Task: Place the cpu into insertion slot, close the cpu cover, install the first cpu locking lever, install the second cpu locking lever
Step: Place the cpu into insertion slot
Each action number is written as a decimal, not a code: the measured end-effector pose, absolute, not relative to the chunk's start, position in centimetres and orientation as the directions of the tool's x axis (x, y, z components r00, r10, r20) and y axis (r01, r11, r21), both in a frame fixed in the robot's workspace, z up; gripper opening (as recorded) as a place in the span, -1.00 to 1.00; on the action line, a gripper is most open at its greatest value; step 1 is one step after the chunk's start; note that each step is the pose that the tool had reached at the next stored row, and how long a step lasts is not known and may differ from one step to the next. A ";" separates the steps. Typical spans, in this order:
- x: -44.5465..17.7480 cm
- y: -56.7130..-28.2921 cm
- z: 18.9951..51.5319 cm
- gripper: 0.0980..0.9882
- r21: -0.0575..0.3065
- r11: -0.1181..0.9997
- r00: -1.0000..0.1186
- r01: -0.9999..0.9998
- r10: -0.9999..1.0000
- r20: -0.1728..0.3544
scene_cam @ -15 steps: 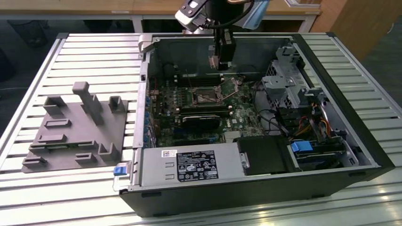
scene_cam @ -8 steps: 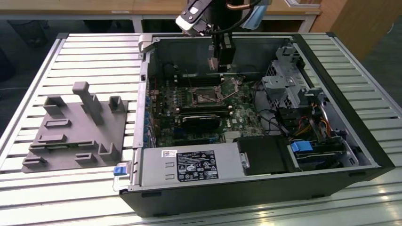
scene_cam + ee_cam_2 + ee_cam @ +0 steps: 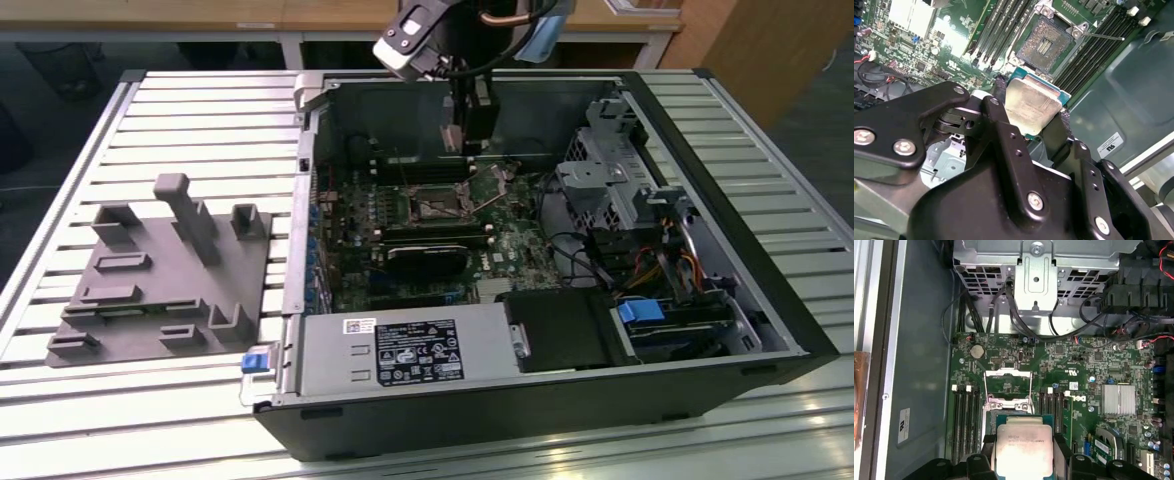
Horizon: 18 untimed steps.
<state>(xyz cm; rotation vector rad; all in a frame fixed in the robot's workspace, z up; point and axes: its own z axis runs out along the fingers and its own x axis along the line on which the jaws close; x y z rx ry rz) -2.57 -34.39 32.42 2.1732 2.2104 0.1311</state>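
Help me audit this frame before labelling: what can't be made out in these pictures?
- cpu: one edge cut off by the first wrist view's border; underside hidden in both wrist views.
- insertion slot: too small in the exterior view to show its contacts.
- gripper: its hold on the cpu is too small to see in the exterior view.

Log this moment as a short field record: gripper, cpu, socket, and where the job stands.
gripper: shut on the cpu, inside the open computer case
cpu: clamped by two opposite edges, metal face showing in both wrist views
insertion slot: uncovered, no chip in it
progress: cpu held above the board, apart from the slot, not yet placed
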 end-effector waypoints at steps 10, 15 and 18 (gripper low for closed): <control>-2.6 -34.4 32.1 0.00 0.088 0.015 -0.018 0.996 0.999 0.031; -2.6 -34.4 31.9 0.00 0.088 0.016 -0.018 0.996 0.999 0.031; -2.6 -34.4 31.8 0.00 0.088 0.016 -0.018 0.996 0.999 0.032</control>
